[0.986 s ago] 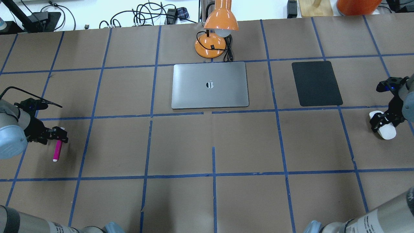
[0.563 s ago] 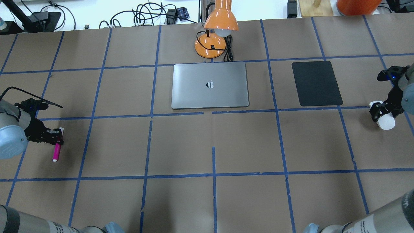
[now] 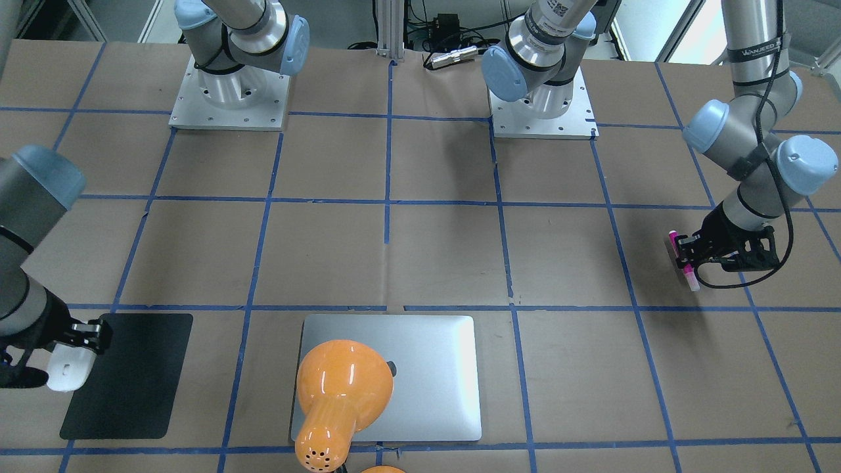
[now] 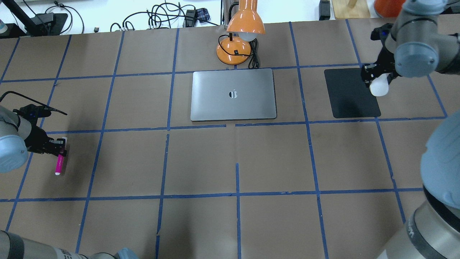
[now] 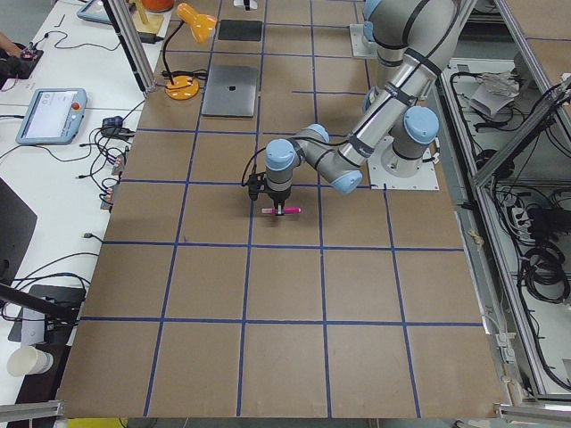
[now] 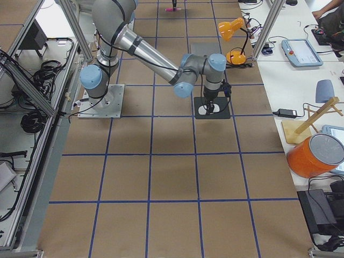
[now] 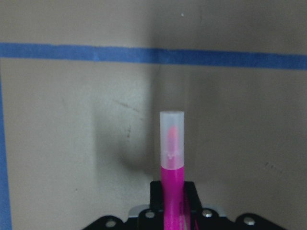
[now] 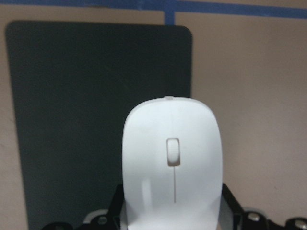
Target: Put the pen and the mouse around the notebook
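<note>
An orange lamp stands on the blue-taped brown table.

We see a robotics lab: two robot arms bolted on metal base plates to a table papered brown and gridded with blue tape, aluminium posts beside it, and teach pendants and loose cables on white side benches

Silver arms, pale-blue joint caps, black fingers
</note>
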You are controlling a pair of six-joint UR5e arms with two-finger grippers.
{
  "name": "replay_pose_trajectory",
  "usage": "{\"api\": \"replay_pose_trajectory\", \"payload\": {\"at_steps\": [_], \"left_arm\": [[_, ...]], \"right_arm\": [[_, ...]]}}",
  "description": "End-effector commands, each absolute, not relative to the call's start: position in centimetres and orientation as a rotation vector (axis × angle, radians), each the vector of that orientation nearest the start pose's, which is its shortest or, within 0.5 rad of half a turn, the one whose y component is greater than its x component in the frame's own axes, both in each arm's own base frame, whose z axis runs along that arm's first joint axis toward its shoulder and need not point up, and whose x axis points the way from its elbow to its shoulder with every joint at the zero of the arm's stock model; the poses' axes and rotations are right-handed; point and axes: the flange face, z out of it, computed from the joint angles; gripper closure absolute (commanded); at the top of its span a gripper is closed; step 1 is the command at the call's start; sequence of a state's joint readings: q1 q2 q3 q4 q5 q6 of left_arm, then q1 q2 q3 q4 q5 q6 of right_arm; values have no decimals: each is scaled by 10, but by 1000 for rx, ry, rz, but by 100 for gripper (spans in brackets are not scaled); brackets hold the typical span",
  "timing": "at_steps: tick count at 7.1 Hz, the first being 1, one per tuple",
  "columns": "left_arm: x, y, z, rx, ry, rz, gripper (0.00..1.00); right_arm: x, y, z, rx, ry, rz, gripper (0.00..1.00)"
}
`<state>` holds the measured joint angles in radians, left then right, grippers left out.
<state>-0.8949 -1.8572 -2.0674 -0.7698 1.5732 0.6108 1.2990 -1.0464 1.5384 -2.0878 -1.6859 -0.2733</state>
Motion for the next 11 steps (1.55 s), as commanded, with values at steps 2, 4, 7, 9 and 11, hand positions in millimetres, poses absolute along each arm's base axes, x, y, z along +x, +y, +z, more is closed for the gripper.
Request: {"api": "replay_pose_trajectory", "payload": {"at_steps": [2,4,7,9,11], "left_arm": [[78,-522,252,-508,3089,-23,100],[-43,-528,265,-1033,2970,-63,100],[-217,-507,259,-1678,2700,-48,100],[-298,-501,251,-1944,2518,-17,100],[-350,-478,209,-1987,2431,99,100]], "right_arm": [[-29,-700,212,45,3218,127,96],[-31,-699,188,47,3207,189,18],[-28,-702,212,47,3218,168,0],[10,-708,268,-37,3223,139,0],[23,-688,349,-52,3215,187,0]]}}
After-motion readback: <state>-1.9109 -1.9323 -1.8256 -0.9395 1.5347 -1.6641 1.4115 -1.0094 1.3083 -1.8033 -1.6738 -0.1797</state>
